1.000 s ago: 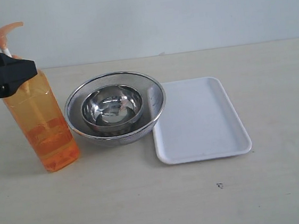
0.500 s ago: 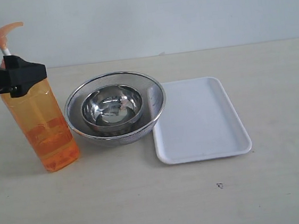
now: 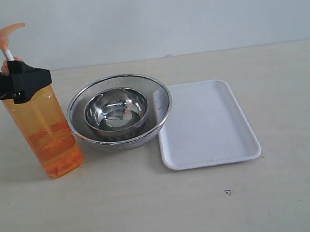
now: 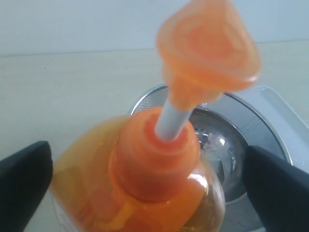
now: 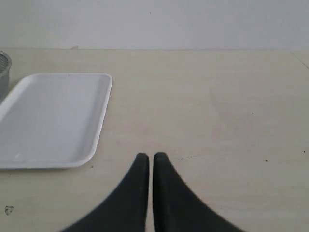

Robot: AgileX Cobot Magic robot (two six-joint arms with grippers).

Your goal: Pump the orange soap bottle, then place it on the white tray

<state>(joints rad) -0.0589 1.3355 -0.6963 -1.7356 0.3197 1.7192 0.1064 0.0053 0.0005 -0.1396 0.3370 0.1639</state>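
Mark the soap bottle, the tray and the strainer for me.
soap bottle (image 3: 47, 141): exterior view, lower half of the orange body.
tray (image 3: 207, 124): exterior view, bare middle of its floor.
strainer (image 3: 161, 112): exterior view, mesh wall on its tray side.

light: bright, soft and even over the pale table.
shadows: faint, thin ones hugged the white tray.
glare: small highlights shone in the steel bowl.
blur: close up, the orange soap bottle looked soft and unfocused.
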